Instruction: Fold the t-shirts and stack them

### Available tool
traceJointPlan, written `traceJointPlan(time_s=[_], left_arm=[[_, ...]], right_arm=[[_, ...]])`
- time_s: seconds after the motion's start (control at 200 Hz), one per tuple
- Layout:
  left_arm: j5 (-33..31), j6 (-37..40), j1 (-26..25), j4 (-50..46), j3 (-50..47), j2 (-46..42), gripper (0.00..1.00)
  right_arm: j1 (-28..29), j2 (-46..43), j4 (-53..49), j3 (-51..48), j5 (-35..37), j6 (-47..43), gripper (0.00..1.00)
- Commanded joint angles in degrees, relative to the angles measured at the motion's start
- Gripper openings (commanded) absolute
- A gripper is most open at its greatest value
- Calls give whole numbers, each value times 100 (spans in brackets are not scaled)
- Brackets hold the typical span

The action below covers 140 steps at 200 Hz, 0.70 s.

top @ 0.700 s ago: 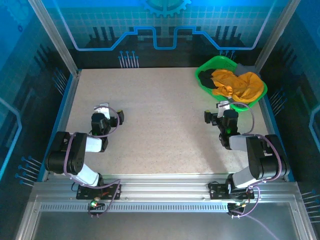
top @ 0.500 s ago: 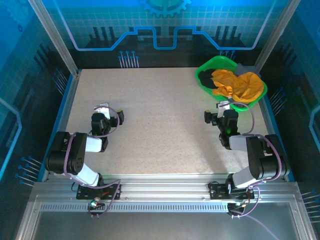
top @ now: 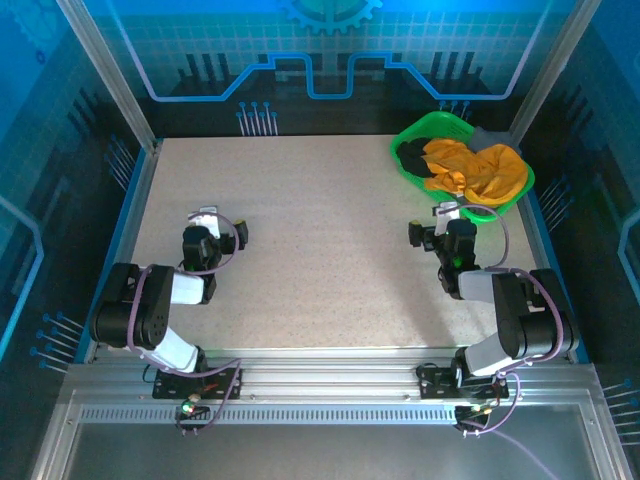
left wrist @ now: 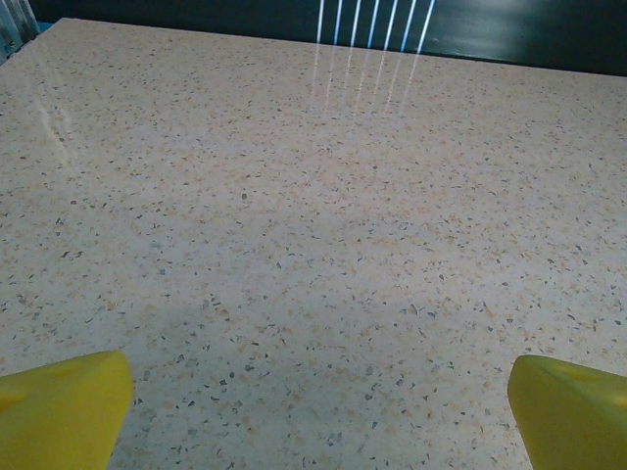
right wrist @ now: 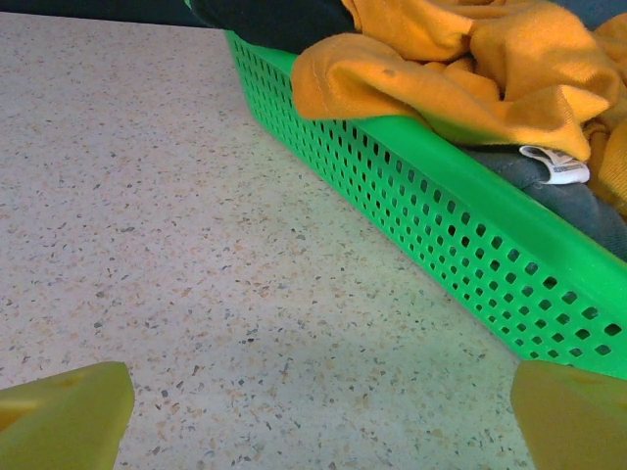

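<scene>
The jaws of the left gripper (left wrist: 315, 406) and right gripper (right wrist: 321, 406) are spread wide and nothing is held. No change is seen since earlier.

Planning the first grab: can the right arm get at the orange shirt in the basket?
Probably yes: the open right gripper faces the green basket, and the orange t-shirt drapes over its rim, nothing between.

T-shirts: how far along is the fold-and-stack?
Done: nothing; no shirt lies folded on the table. The orange-yellow t-shirt, black t-shirt and dark grey t-shirt are all bunched in the green basket. In hand: nothing; left gripper and right gripper are open and empty over bare tabletop, the right one facing the basket. Left: pull out, fold and stack every shirt.
</scene>
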Motion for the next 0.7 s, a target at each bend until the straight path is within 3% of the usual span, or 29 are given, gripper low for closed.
traceJointPlan(time_s=[0.0,0.085,0.185,0.265,0.305,0.34,0.43,0.575,0.695], left_arm=[[-263,144,-114,179,-132,-414,99],[-1300,543,-743,-545,-147,-1489,99],[-2095,553,-1350,-1048,314,-2506,99],[-1988,-1075,-1362,-3783,1594,-3030,99],[-2070,-2032,-1244,-4571,2048,-3065,99],[-1693,-2525,-1009,-4680,2285,-2940,99],[-533,-3306,-694,-5582,3351,-2340,99],[103,-2959,-1384,-7071,5315,-1167,99],[359,-2794,-2037,-7332,5935,-737,99]], right_arm=[[156,-373,-470,144,66,-154,100],[704,-1270,-2077,897,1254,-207,100],[681,-1696,-4069,2312,1436,934,100],[263,-1308,-6677,4021,1653,2893,100],[-84,-1019,-7062,4573,795,2795,100],[-271,-777,-7222,4960,361,2675,100],[-345,-187,-7683,5836,670,2711,98],[-632,1029,-8622,7128,697,2851,98],[-967,1983,-9300,7899,568,2955,96]])
